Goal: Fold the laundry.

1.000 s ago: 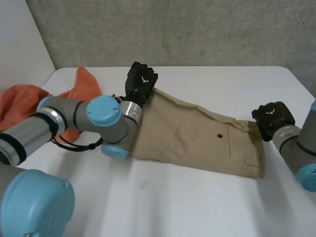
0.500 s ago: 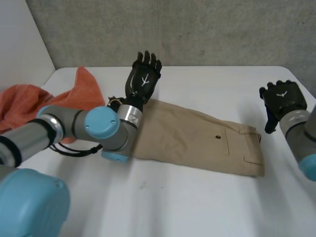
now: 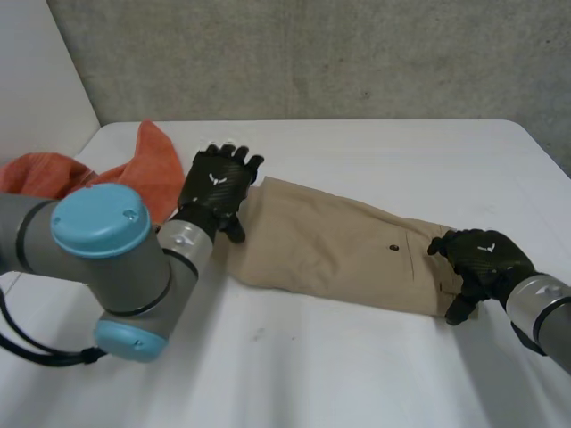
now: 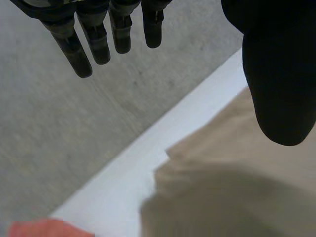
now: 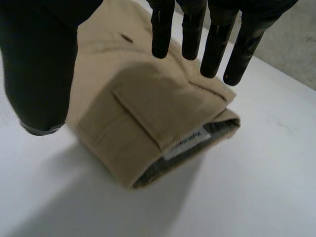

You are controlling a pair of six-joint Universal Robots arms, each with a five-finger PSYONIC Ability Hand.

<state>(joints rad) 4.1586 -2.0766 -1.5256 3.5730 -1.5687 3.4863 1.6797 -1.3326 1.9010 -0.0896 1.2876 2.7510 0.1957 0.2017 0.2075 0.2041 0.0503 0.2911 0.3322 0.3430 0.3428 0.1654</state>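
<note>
We see khaki shorts (image 3: 339, 245) folded flat on the worktop (image 3: 357, 374). Our left robot hand (image 3: 217, 185), fingers straight, is at their leg end. Our right robot hand (image 3: 482, 259), fingers spread, is over their waistband end.

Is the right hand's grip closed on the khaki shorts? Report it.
No: in the right wrist view the right hand hovers with straight fingers over the waistband end of the khaki shorts, pinching nothing.

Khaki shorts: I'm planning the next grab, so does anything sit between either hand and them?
Nothing visible does. The open right hand is over the waistband end of the khaki shorts, the open left hand over the leg end; the orange cloth lies aside.
</note>
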